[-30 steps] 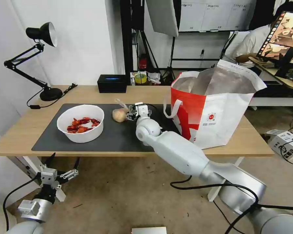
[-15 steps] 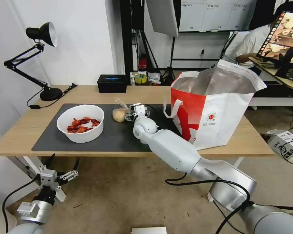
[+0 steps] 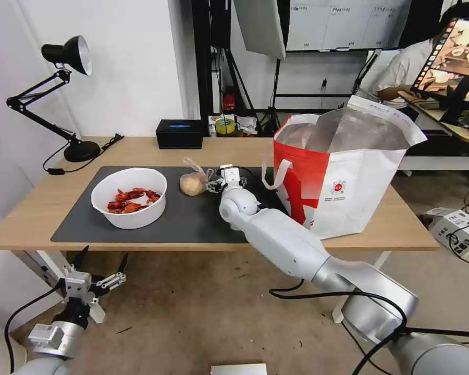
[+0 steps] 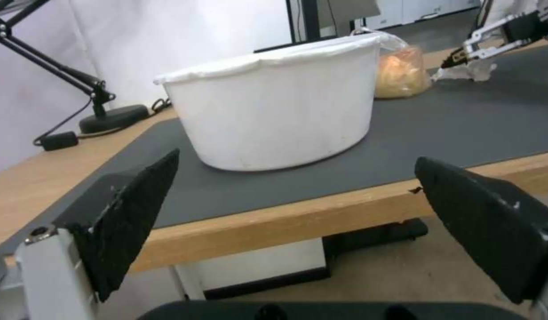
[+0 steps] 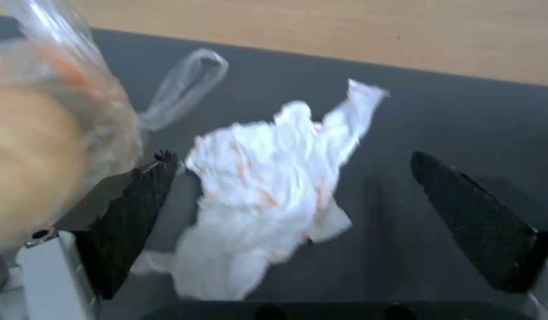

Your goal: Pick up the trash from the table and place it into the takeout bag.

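Note:
My right gripper (image 3: 214, 184) is low over the dark mat (image 3: 193, 221), beside the clear bag with the tan bun (image 3: 194, 183). In the right wrist view it (image 5: 291, 156) is open, and the crumpled white tissue (image 5: 268, 191) lies on the mat between its fingers. One finger (image 5: 132, 209) is against the bun bag (image 5: 43, 146). The white bowl of red crayfish shells (image 3: 130, 200) sits on the mat's left part. The red-and-white takeout bag (image 3: 344, 177) stands open on the table's right. Below the table's front-left edge hangs my left gripper (image 3: 103, 256), open and empty.
A black desk lamp (image 3: 68, 57) stands at the table's back left and a black box (image 3: 179, 133) at the back edge. From the left wrist the bowl (image 4: 274, 115) is close, with the bun bag (image 4: 401, 71) and tissue (image 4: 470, 71) behind it. The bag's white handle (image 3: 276, 174) hangs toward the gripper.
My right gripper has shifted slightly to the right, away from the bun bag. The left arm has stayed where it was.

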Controlling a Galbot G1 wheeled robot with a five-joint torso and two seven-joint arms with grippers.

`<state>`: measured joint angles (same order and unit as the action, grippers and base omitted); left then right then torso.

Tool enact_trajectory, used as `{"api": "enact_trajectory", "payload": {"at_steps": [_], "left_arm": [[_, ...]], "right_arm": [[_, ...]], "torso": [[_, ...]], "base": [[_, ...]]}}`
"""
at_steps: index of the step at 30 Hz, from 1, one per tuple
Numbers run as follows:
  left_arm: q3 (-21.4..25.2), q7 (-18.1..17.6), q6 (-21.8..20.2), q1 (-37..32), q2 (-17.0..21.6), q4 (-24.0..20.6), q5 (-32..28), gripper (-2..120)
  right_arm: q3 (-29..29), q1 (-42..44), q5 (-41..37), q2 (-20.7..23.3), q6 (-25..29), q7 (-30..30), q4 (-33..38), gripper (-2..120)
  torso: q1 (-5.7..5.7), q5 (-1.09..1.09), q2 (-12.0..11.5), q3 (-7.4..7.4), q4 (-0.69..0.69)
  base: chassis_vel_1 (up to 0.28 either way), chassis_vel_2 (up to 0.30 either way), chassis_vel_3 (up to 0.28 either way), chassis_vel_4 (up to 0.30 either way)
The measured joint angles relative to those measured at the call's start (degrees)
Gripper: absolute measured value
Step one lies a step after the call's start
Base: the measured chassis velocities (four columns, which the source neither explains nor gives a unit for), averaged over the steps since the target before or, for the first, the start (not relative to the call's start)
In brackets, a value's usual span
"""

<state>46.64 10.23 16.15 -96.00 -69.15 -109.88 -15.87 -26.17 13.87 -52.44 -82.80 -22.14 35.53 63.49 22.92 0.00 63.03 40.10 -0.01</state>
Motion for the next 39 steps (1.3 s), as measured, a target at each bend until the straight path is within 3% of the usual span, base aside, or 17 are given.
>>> {"api": "enact_trajectory", "payload": {"at_steps": [18, 36, 39], "left_arm": [[0.44, 0.03, 0.43, -0.28, -0.36, -0.02, -0.11, 100], [0.18, 0.04, 0.65, -0.19, -0.5, 0.05, -0.12, 100], [0.22, 0.04, 0.76, -0.18, -0.49, 0.1, -0.15, 100]], "right_arm": [[0.48, -0.89, -1.46, -2.46, -1.84, -0.57, -3.39, 100], [0.86, -0.3, -2.57, -1.86, -2.2, 0.63, -2.96, 100], [0.85, -0.4, -2.85, -1.88, -2.25, 0.69, -2.95, 89]], "torso": [[0.0, 0.0, 0.0, 0.0, 0.01], [0.0, 0.0, 0.0, -0.01, 0.01], [0.0, 0.0, 0.0, -0.01, 0.01]], "base": [[0.0, 0.0, 0.0, 0.0], [0.0, 0.0, 0.0, 0.0], [0.0, 0.0, 0.0, 0.0]]}}
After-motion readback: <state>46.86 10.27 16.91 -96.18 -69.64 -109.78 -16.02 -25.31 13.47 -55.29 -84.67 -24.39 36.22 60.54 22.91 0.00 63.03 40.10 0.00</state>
